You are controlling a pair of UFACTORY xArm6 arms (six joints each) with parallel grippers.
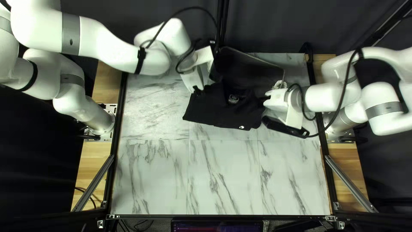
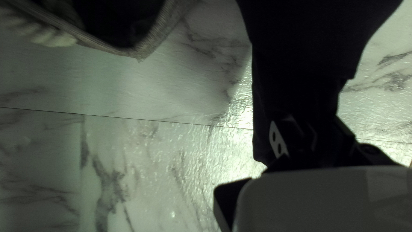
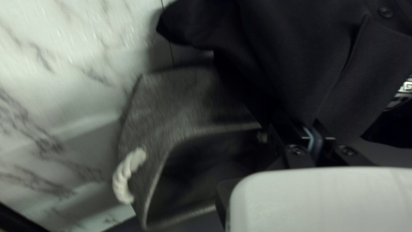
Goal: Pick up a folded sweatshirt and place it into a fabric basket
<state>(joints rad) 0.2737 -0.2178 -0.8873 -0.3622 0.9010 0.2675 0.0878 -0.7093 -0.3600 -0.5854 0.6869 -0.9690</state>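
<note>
A black sweatshirt (image 1: 223, 112) is stretched between both arms, covering the near side of the fabric basket (image 1: 274, 64). My left gripper (image 1: 196, 89) holds its left end; my right gripper (image 1: 265, 99) is at its other end. In the left wrist view the sweatshirt (image 2: 300, 51) runs ahead from my left gripper (image 2: 315, 133), which is shut on the dark cloth. In the right wrist view my right gripper (image 3: 316, 129) is shut on the sweatshirt (image 3: 296, 64), with the grey basket (image 3: 184, 103) beside and below it. The cloth hides the fingertips.
The marble-patterned table (image 1: 214, 176) stretches nearer than the sweatshirt. A white rope handle (image 3: 126, 174) is on the basket's side. Black rails (image 1: 116, 146) edge the table, and a dark curtain (image 1: 266, 25) hangs behind the far edge.
</note>
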